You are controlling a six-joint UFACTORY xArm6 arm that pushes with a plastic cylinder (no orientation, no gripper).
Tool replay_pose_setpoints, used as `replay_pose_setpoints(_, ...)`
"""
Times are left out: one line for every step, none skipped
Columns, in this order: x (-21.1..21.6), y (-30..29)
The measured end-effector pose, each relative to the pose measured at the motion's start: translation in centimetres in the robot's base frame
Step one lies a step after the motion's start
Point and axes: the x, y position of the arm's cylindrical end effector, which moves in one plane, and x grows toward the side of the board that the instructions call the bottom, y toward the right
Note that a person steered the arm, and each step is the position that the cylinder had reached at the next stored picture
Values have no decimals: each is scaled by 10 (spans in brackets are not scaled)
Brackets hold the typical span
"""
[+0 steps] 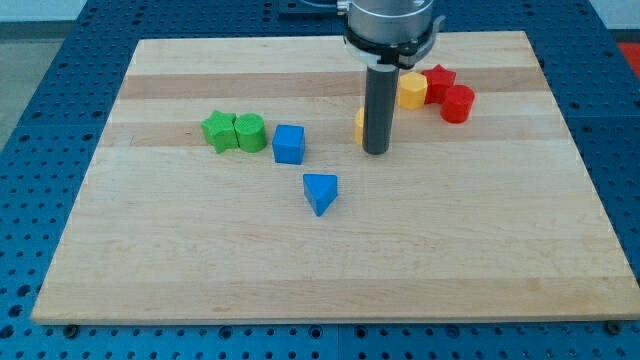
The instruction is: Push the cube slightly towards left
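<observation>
A blue cube (289, 144) sits left of the board's middle. My tip (376, 151) rests on the board to the cube's right, about a cube's width and a half away, not touching it. The rod hides most of a yellow block (358, 125) just behind it at its left. A blue triangular block (320, 192) lies below and between the cube and the tip. A green star block (219, 131) and a green cylinder (250, 132) stand side by side just left of the cube.
A yellow block (411, 90), a red star block (438, 80) and a red cylinder (457, 104) cluster at the view's upper right. The wooden board (330, 260) lies on a blue perforated table.
</observation>
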Motion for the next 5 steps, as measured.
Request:
replay_pose_setpoints(-10,6)
replay_pose_setpoints(-11,7)
replay_pose_setpoints(-2,2)
replay_pose_setpoints(18,-8)
replay_pose_setpoints(26,-29)
